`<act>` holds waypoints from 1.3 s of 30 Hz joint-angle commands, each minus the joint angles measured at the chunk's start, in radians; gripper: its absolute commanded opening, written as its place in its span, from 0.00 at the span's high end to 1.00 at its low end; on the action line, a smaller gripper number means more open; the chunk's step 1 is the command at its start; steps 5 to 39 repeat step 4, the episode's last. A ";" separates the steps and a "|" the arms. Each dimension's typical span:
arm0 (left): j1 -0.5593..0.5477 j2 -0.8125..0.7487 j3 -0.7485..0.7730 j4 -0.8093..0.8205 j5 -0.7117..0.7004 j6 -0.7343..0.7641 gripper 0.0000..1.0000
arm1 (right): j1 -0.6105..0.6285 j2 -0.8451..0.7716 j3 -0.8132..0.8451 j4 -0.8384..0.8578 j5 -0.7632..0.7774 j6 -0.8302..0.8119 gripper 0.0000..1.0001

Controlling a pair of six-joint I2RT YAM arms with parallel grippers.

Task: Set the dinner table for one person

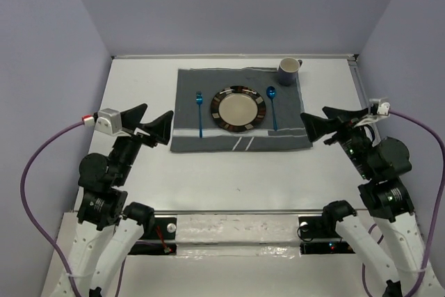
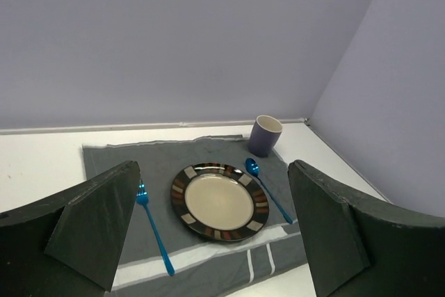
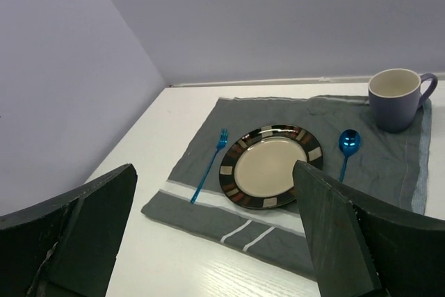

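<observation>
The dinner table (image 1: 229, 179) lies beneath both arms. A placemat (image 1: 288, 113) near its far edge holds a plate (image 1: 238, 109), fork (image 1: 199, 115), spoon (image 1: 272, 108) and mug (image 1: 289, 71). The left gripper (image 1: 158, 110) and right gripper (image 1: 313, 112) hover by the side edges, jaws spread and empty.

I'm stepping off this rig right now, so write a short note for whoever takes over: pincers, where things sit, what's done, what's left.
Left pincer: open, empty, held over the table to the left of the placemat.
Right pincer: open, empty, to the right of the placemat.
On the placemat: plate in the middle, fork on its left, spoon on its right, mug at the far right corner.
Done: the place for one looks set.
Left: probably nothing; no knife in view.
</observation>
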 commanded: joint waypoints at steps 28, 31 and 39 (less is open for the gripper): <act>0.005 0.015 0.078 0.038 0.027 0.005 0.01 | 0.007 -0.078 0.003 -0.109 0.045 -0.026 0.00; 0.005 0.015 0.078 0.038 0.027 0.005 0.01 | 0.007 -0.078 0.003 -0.109 0.045 -0.026 0.00; 0.005 0.015 0.078 0.038 0.027 0.005 0.01 | 0.007 -0.078 0.003 -0.109 0.045 -0.026 0.00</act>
